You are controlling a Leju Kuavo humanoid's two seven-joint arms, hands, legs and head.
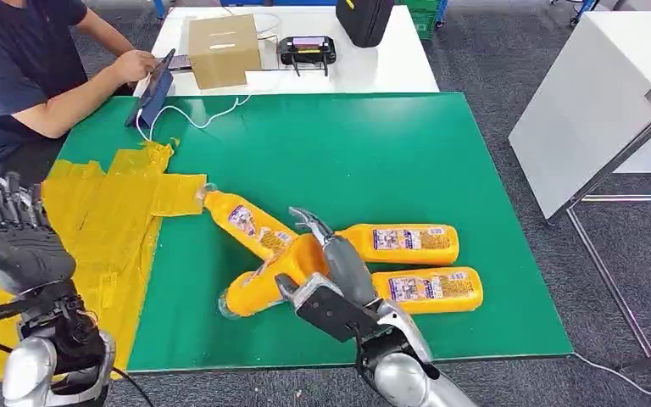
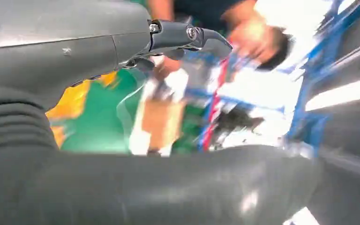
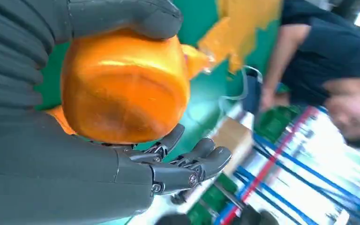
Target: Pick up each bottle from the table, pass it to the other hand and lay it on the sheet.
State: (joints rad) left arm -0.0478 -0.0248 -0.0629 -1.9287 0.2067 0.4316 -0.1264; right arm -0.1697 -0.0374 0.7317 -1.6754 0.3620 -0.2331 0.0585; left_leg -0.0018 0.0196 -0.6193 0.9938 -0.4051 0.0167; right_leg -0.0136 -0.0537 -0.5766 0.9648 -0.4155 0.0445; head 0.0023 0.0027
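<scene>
— What are we seeing our right hand (image 1: 326, 271) doing?

— We are seeing it wrapping one orange bottle (image 1: 263, 284) near the middle of the green desk (image 1: 347, 153). In the right wrist view the thumb is lying over the bottle's (image 3: 124, 86) flat base and the darker fingers (image 3: 187, 164) are curling under it, so we are gripping it. Whether it is clear of the desk, we cannot tell.

— And the other bottles?

— We are looking at a second bottle (image 1: 246, 222) lying slanted, its cap end touching the edge of the yellow sheet (image 1: 110, 212). A third bottle (image 1: 403, 243) and a fourth bottle (image 1: 432, 290) are lying side by side just beyond our right hand.

— Our left hand (image 1: 13, 233)?

— We are holding it upright over the sheet's near side, fingers raised and a little apart, nothing in them.

— Anyone nearby?

— A person (image 1: 17, 68) is sitting at the far left corner, touching a tablet (image 1: 154, 89) beside a cardboard box (image 1: 223, 49).
</scene>
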